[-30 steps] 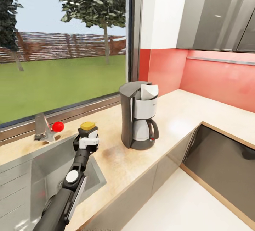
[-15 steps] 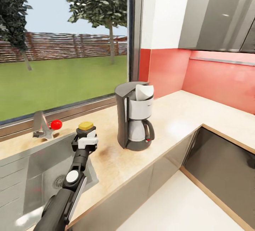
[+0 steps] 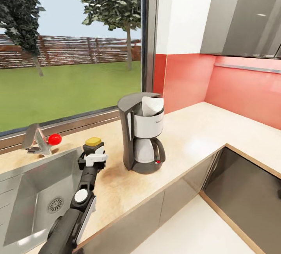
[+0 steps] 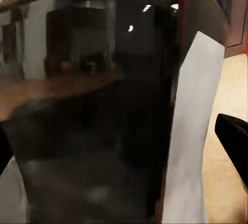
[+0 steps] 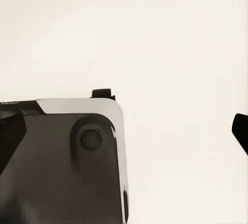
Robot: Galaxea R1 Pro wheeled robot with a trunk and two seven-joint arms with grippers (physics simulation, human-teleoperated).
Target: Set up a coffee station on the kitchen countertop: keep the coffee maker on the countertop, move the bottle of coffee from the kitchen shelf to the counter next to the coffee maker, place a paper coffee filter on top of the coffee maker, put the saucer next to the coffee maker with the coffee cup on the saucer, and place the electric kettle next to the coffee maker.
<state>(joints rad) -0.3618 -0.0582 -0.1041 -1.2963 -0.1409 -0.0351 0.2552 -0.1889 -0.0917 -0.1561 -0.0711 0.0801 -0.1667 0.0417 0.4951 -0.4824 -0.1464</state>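
Head view: left gripper (image 3: 93, 158) closed around the bottle of coffee (image 3: 94, 144), yellow-gold cap showing above the fingers, held over the countertop (image 3: 195, 129) at the sink (image 3: 23, 191) corner, just beside the coffee maker (image 3: 141, 133). Paper coffee filter (image 3: 151, 105) sits in the maker's top. Red-knobbed faucet (image 3: 39, 142) behind the sink. Left wrist view adds the bottle (image 4: 103, 121) close up: dark glass, pale label (image 4: 191, 141), no legible writing. Right wrist view: dark fingertip edges wide apart over pale floor, robot base (image 5: 62, 167) below; right gripper (image 5: 124, 131) open.
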